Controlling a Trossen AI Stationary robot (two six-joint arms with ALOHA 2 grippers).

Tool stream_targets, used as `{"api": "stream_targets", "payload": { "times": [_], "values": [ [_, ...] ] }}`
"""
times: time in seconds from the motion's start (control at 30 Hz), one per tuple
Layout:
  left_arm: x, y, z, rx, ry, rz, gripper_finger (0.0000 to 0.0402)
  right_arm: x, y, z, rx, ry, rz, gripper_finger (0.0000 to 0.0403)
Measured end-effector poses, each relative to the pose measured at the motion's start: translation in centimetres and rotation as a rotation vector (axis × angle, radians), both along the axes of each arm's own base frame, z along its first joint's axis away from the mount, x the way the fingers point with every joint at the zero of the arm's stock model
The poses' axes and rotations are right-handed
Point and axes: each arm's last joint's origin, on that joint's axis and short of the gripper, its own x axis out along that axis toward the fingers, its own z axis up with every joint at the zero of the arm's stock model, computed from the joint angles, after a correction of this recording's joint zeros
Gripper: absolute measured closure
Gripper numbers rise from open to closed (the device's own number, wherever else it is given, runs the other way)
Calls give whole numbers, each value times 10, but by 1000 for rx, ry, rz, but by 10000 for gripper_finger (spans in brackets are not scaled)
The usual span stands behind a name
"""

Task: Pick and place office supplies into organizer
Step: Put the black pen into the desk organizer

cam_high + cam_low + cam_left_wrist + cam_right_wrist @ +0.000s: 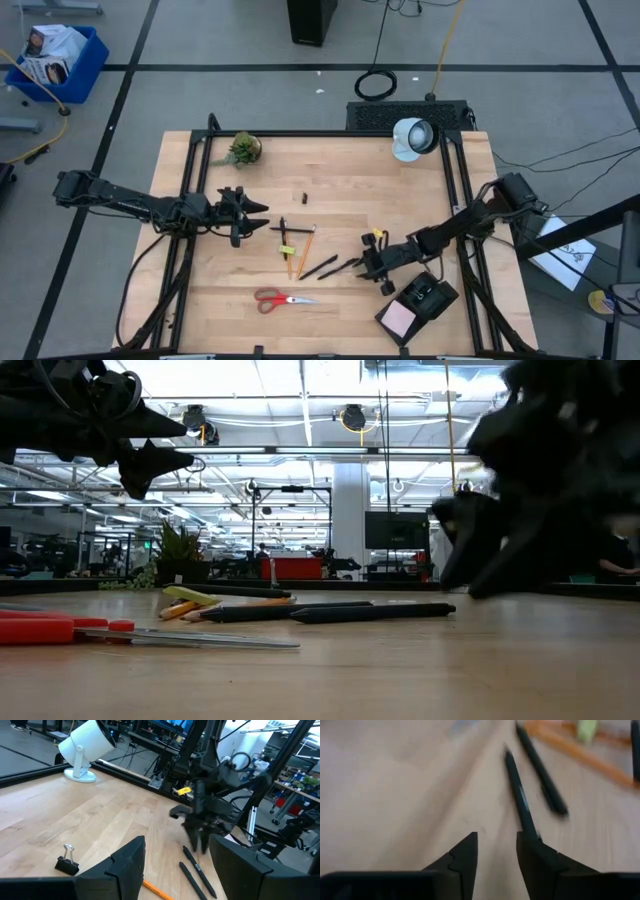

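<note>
The nearer black pen (520,795) lies flat on the wooden table (330,160), its near end just ahead of the right gripper (496,851), almost under one fingertip (530,845). Its long axis runs straight away from the gripper, roughly in line with the direction the fingers point. The fingers stand apart with a narrow gap and hold nothing. A second black pen (542,770) lies just beyond and beside the first, nearly parallel to it. Further out from the gripper are the orange pencils (307,247), with a yellow-green bit (587,729) lying among them.

In my judgement the pen is the next thing to pick. Because it lies along the gripper's reach instead of across the gap, the wrist would need only to shift sideways to straddle it.

The organizer (420,305) sits just beside the right gripper, near the table's front edge, with the pink sticky-note pad (399,319) in it. The red-handled scissors (283,298) lie well off to the side.

The left gripper (258,216) waits on the far side of the pencils, its fingers wide and empty, clearly farther from the pens than the right one.
</note>
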Motion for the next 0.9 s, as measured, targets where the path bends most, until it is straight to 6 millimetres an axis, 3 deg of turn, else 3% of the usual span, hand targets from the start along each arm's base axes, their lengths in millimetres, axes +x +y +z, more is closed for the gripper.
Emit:
{"api": "stream_targets", "payload": {
  "times": [0.13, 0.23, 0.67, 0.9],
  "values": [
    [0, 0, 0, 0, 2, 0, 176, -7, 2, 21, -60, -49, -25, 271],
    [0, 0, -1, 0, 5, 0, 176, -14, -2, 26, -127, -16, -77, 272],
    [0, 0, 0, -1, -3, 1, 176, -24, -28, 5, -47, -8, -118, 277],
    [0, 0, 0, 2, -3, 1, 176, -23, -28, -3, -39, -12, -118, 277]
  ]
}}
